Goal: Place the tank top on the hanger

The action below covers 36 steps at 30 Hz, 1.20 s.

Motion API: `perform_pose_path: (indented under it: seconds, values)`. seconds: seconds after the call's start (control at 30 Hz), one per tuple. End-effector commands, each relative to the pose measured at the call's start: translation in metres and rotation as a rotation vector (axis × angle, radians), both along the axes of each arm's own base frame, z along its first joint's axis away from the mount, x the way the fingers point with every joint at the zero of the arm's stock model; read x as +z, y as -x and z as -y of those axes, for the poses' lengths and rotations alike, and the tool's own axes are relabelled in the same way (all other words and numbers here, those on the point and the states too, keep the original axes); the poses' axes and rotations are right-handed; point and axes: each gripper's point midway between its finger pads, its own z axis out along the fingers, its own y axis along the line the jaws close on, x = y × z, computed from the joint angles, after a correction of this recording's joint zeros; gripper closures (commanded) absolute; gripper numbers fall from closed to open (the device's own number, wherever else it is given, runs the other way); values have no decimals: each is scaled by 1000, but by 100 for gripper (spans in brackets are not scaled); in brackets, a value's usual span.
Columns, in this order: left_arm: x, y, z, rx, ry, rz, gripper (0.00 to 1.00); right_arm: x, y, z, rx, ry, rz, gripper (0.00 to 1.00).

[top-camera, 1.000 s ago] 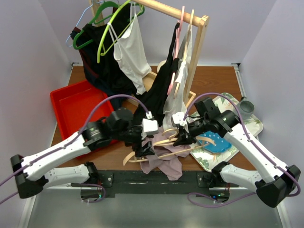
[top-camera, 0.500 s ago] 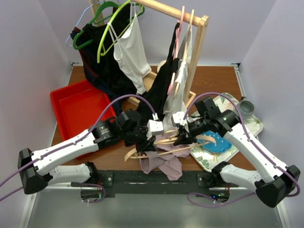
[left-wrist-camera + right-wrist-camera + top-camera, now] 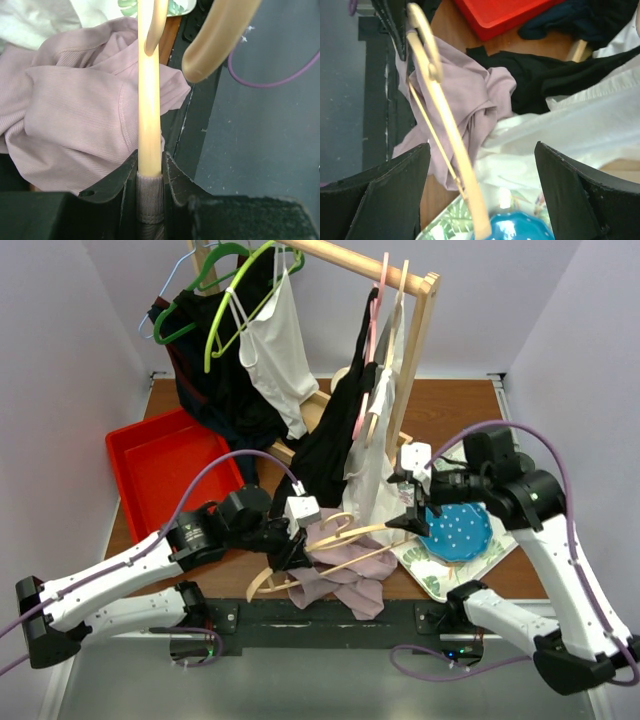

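Here, the left gripper (image 3: 288,552) is clamped on one arm of the hanger (image 3: 350,536), and a strip of mauve cloth sits between the jaws together with the wood. The hanger lies tilted across the tank top (image 3: 338,578), which is crumpled at the near edge of the table (image 3: 460,420), in the middle. The right gripper (image 3: 410,508) has its jaws wide apart and holds nothing; it hangs beside the hanger's right end, over the patterned tray (image 3: 530,502).
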Motion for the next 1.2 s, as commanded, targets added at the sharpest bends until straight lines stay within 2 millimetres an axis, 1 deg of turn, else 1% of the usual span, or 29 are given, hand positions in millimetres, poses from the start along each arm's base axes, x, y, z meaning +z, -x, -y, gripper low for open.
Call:
perform_pose_path:
  seconds: [0.0,0.03,0.07,0.13,0.17,0.2,0.23,0.27,0.3,0.33,0.37,0.4,0.43,0.47,0.5,0.53,0.57,0.6,0.63,0.67,0.73,0.77,0.83,0.93,0.97,1.0,1.03,1.1,1.17]
  values:
    - [18,-14,7,127,82,-11,100,-17,24,31,-11,130,43,11]
    - [21,-16,8,145,100,-12,100,-23,30,34,17,144,53,11]
    - [24,-19,9,166,119,-15,100,-39,38,37,48,169,38,11]
    - [33,-26,12,223,165,-27,100,-53,46,43,116,199,98,12]
    - [37,-28,16,225,185,-29,100,-70,52,44,154,215,76,16]
    - [42,-28,19,227,199,-41,100,-78,55,42,207,219,79,18]
    - [45,-29,22,225,208,-45,100,-81,60,36,242,183,47,21]
    - [47,-31,26,226,213,-47,100,-95,64,34,263,177,-2,26]
    - [54,-33,29,233,228,-47,100,-100,65,27,301,161,-6,28]
    - [56,-34,31,233,229,-46,100,-106,66,22,320,161,-16,29]
    - [57,-35,34,227,228,-46,100,-121,62,14,352,195,24,29]
    - [61,-37,35,232,235,-44,100,-129,61,12,340,216,16,29]
    - [61,-38,35,236,235,-45,100,-143,60,12,348,248,1,29]
    - [60,-38,36,240,234,-50,100,-150,53,11,348,283,36,29]
    - [59,-41,35,260,231,-53,100,-155,52,10,345,301,38,30]
    - [58,-42,35,270,230,-57,100,-164,52,11,348,324,37,30]
    - [57,-42,35,281,231,-65,100,-166,51,5,363,327,64,29]
    - [54,-45,35,299,228,-68,100,-172,48,6,344,351,63,29]
    - [54,-46,35,308,232,-75,100,-182,50,7,342,371,53,28]
    - [57,-46,37,313,248,-83,100,-186,49,1,353,372,79,28]
    - [59,-47,39,320,255,-90,100,-202,47,5,343,422,94,27]
    - [61,-48,41,324,260,-97,100,-205,45,2,341,427,115,27]
    - [61,-48,43,322,264,-103,100,-216,41,9,319,470,131,25]
    - [62,-49,46,320,272,-112,100,-224,34,11,281,490,155,25]
    - [63,-49,48,320,280,-116,100,-224,31,8,271,482,167,22]
    - [66,-49,49,318,290,-120,100,-226,31,9,261,481,168,4]
    - [68,-49,50,318,298,-123,100,-232,31,12,256,496,165,1]
    - [73,-50,52,320,314,-127,100,-233,29,10,242,484,169,1]
    - [72,-51,54,325,317,-131,100,-235,30,9,240,483,167,2]
